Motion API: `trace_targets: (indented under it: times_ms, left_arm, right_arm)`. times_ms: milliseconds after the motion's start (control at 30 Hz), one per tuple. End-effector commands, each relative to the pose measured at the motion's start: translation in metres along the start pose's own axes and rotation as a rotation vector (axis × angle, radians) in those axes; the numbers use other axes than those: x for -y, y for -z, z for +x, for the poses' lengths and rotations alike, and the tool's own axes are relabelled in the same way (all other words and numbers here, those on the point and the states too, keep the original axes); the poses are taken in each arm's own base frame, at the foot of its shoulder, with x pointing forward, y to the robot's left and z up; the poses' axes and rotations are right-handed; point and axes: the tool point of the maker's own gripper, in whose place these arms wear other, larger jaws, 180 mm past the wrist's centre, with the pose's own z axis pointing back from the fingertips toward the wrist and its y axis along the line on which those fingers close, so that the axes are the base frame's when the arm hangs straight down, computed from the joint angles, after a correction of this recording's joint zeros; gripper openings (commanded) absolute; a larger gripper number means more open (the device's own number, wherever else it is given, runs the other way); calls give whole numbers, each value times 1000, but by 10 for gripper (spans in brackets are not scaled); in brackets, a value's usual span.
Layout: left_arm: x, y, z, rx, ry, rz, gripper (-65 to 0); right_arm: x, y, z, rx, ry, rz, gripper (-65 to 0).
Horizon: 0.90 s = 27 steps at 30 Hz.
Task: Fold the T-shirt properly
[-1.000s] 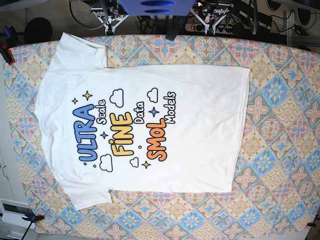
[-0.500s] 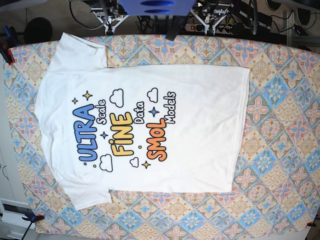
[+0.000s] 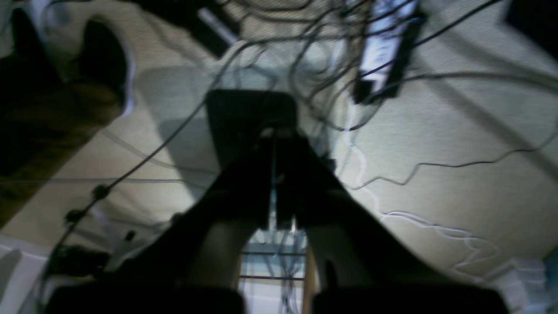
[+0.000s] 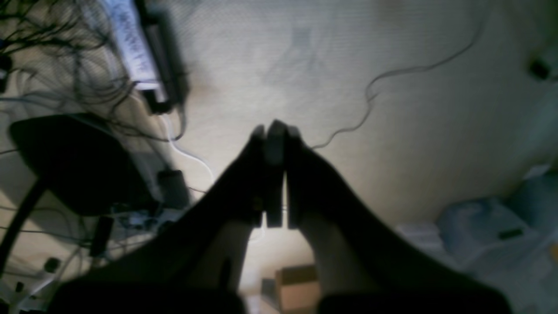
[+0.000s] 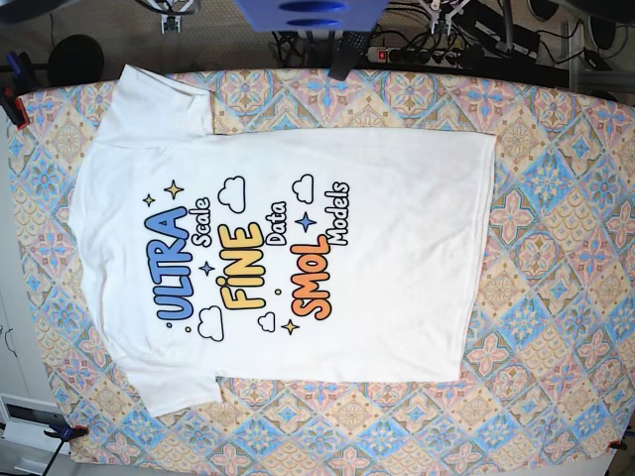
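In my left wrist view, my left claw [image 3: 275,144] hangs over a pale floor strewn with dark cables [image 3: 436,165] and a power strip [image 3: 383,48]. The two fingers lie pressed together with only a thin seam between them, so it is clenched on nothing. No cloth shows here at all.

In my right wrist view, my right claw [image 4: 274,135] is likewise clenched and empty, its fingers meeting at the tips. Below it I see the same kind of floor, a cable [image 4: 392,83] snaking off to the right, another power strip [image 4: 144,48] at the left, and a cardboard box [image 4: 296,288] at the near edge. The picture is blurred, and again there is no shirt in it.

In the base view, the T-shirt [image 5: 397,248] lies spread flat on the patterned tablecloth [image 5: 566,297], printed side up, collar end to the left and hem to the right, one sleeve at the far left and one at the near left. Neither of my claws shows over the table.

I judge the folding has not begun: no edge is turned over, both sleeves lie out, and every fold is left to make.
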Motion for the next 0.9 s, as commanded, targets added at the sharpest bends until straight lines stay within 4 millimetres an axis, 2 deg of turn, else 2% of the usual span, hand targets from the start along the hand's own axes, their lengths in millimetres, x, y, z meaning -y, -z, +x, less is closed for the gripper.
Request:
trace_targets:
  times_ms: [0, 133, 300, 400, 467, 500, 600, 633, 867]
  left_arm:
    - [-14, -3, -8, 7, 9, 23, -638]
    - [-42, -15, -11, 62, 41, 60, -638]
    - [-59, -34, -23, 103, 79, 79, -638]
    - [-69, -48, -27, 134, 108, 88, -638]
    - [-72, -59, -27, 163, 127, 87, -638]
    - [-73, -66, -25, 182, 138, 88, -638]
    - [-72, -85, -15, 246, 156, 78, -638]
    - [-73, -94, -11, 268, 153, 72, -638]
    - [-69, -140, 17, 395, 52, -2, -638]
  right_arm:
    - [3, -3, -12, -4, -8, 3, -650]
    - [30, -15, -28, 10, -40, -35, -650]
    - [53, -32, -29, 64, -76, -64, -650]
    - [55, -44, -39, 81, -88, -64, -650]
    - [73, -56, -37, 112, -60, -102, -650]
    - [84, -62, -32, 135, -40, -130, -650]
    - [110, -83, -38, 161, -17, -188, -650]
    - [117, -91, -33, 186, -16, -204, -650]
    - [145, -133, -15, 283, -29, -273, -650]
